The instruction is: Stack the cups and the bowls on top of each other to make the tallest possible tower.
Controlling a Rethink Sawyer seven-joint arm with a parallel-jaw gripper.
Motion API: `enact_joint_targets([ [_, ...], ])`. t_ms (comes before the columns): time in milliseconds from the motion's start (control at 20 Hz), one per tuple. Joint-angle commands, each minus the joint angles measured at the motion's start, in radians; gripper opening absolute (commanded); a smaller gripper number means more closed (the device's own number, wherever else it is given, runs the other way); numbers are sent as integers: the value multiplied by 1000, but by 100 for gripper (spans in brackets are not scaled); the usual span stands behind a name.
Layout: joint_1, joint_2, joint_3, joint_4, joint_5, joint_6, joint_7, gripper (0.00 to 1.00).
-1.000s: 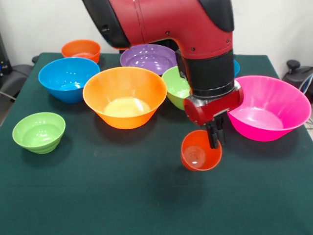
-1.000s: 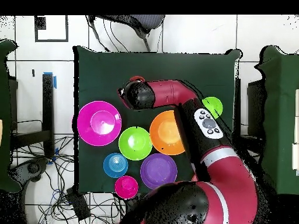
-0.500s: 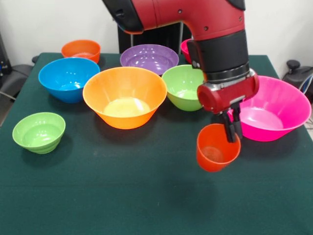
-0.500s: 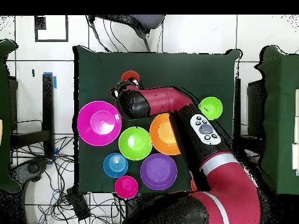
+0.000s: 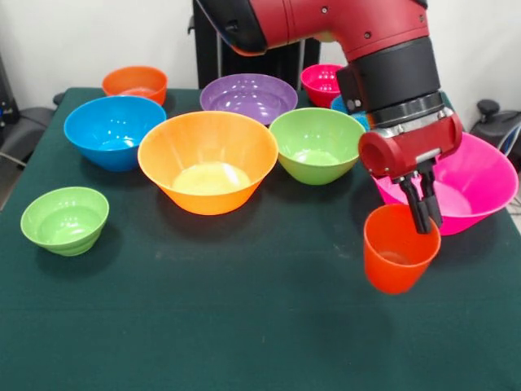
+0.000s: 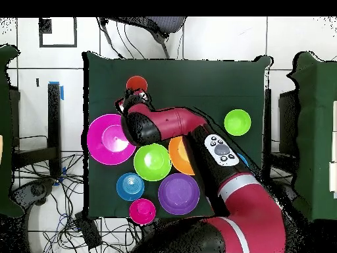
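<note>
My gripper (image 5: 423, 221) is shut on the rim of the orange-red cup (image 5: 398, 251), which hangs just off the green table in front of the large pink bowl (image 5: 482, 181). From above, the cup (image 6: 136, 84) lies past the pink bowl (image 6: 108, 138). The other bowls stand singly: large orange (image 5: 207, 159), medium green (image 5: 313, 145), purple (image 5: 248, 96), medium blue (image 5: 114, 130), small orange (image 5: 135, 81), small green (image 5: 65, 218), magenta-red (image 5: 321, 81), and a small blue one (image 5: 345, 103) partly behind the arm. No tower shows; nothing is nested.
The table's edge (image 5: 511, 213) runs close beside the pink bowl. The arm (image 6: 191, 132) covers part of the orange bowl in the overhead view. Open cloth (image 5: 203, 318) lies in front of the bowls.
The arm has carried the cup to the right in the front view, up to the pink bowl's front. The cup has swung from tilted to nearly upright. The bowls have not moved.
</note>
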Motion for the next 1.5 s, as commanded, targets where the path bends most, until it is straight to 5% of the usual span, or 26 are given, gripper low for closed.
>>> enact_joint_targets([
  [50,37,63,-83,51,-112,-151,125,0],
  [600,59,144,-146,43,-156,-346,131,0],
  [1500,48,138,-123,38,-221,-416,144,0],
])
